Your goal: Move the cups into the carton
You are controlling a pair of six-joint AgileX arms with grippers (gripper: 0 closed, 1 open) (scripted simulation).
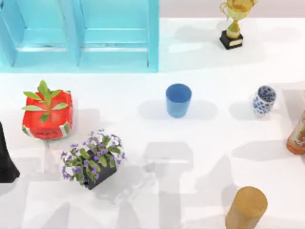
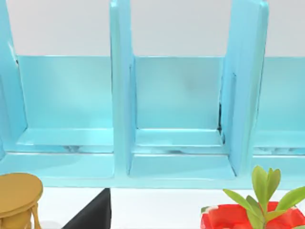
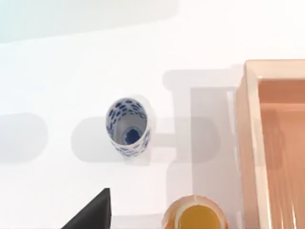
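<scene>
The plain blue cup (image 1: 178, 100) stands upright near the middle of the table. The smaller white cup with dark-blue pattern (image 1: 263, 100) stands to its right; the right wrist view looks down into this patterned cup (image 3: 127, 126). Beside it in that view lies a peach-coloured open box (image 3: 251, 143), which looks like the carton; both cups are outside it. An orange-brown jar or bottle stands at the table's right side. A black finger (image 3: 90, 214) of my right gripper shows.
A turquoise shelf unit (image 1: 78, 36) fills the back left. A gold trophy (image 1: 233, 24) stands at the back right. A red planter (image 1: 46, 114) and a purple-flowered plant (image 1: 93, 160) sit on the left, and a tan cylinder (image 1: 246, 207) at the front right. A black shape (image 1: 5, 160) marks the left edge.
</scene>
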